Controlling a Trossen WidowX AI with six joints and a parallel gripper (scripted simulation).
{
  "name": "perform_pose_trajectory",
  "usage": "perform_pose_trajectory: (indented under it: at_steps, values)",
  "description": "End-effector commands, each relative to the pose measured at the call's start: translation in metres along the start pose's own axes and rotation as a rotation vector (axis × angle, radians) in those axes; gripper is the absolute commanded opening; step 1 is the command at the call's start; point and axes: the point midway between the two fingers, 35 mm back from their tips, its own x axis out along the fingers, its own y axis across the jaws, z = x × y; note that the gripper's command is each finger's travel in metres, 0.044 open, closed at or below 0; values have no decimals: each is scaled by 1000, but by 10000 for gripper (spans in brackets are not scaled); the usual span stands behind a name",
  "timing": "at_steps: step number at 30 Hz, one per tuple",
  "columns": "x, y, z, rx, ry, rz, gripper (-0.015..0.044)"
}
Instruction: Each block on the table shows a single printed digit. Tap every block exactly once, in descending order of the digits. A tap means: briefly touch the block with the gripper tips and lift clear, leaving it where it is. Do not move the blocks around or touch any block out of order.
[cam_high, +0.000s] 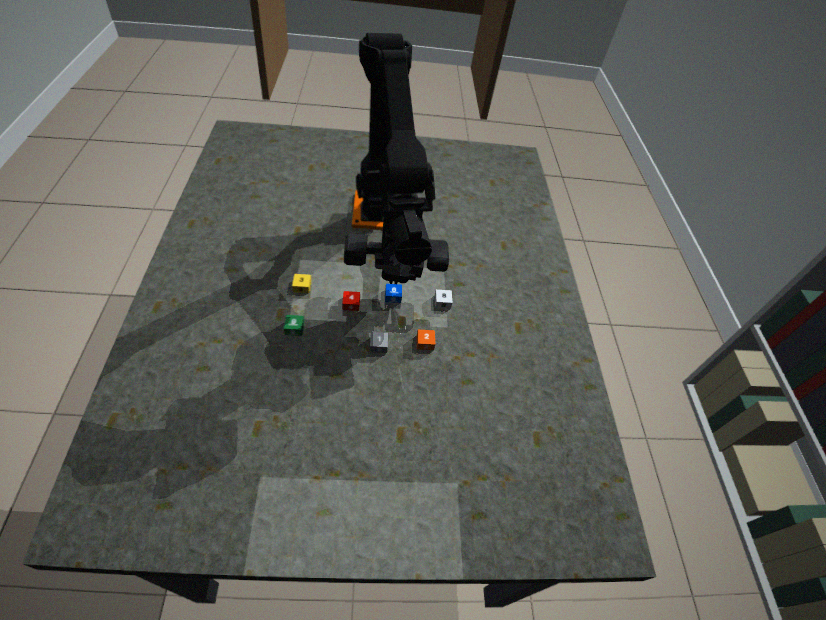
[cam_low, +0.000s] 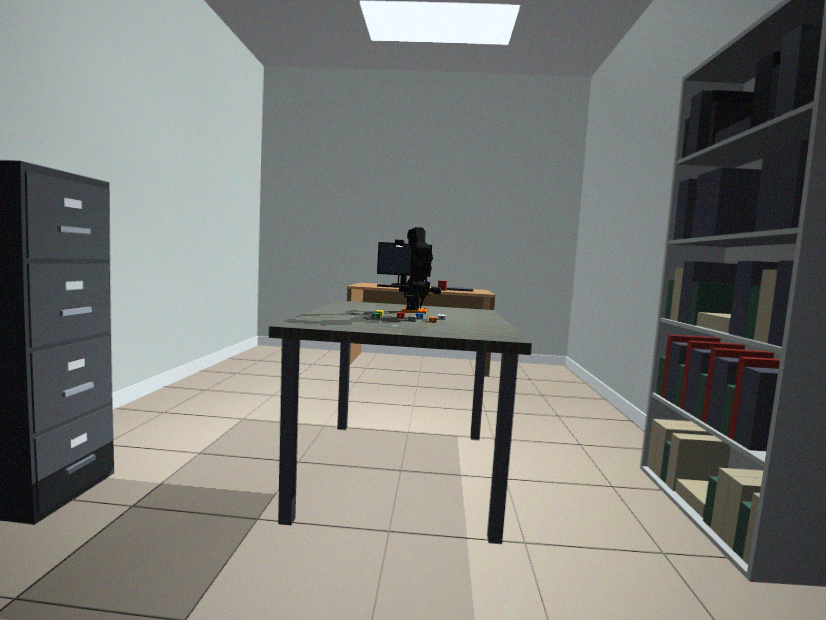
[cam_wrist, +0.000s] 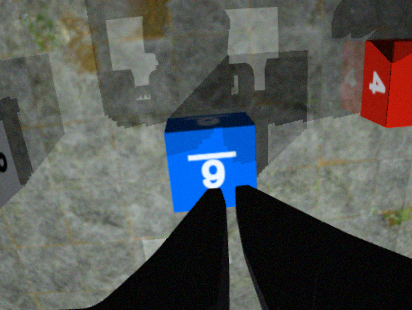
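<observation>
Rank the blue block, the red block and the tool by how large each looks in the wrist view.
1. Tool, shut and nearest the camera, so its bulk is partly nearness.
2. Blue block, seen whole.
3. Red block, cut off by the frame edge, so this rank is unsure.

The top view looks steeply down on the desk (cam_high: 547, 400). The exterior view faces it from afar. The wrist view looks closely down past the jaws; all share the blocks.

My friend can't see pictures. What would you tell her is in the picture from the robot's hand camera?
Two black gripper fingers, nearly shut with nothing between them, point at a blue block with a white underlined digit, a 6 or 9. The block sits on a mottled grey table. A red block marked 4 sits at the right edge.
</observation>
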Motion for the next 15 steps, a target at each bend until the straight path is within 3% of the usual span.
perform_pose_trajectory:
  at_steps: [1,15]
  values:
    - [6,0,-1,-4,3,-1,20]
    - [26,0,-1,-4,3,-1,20]
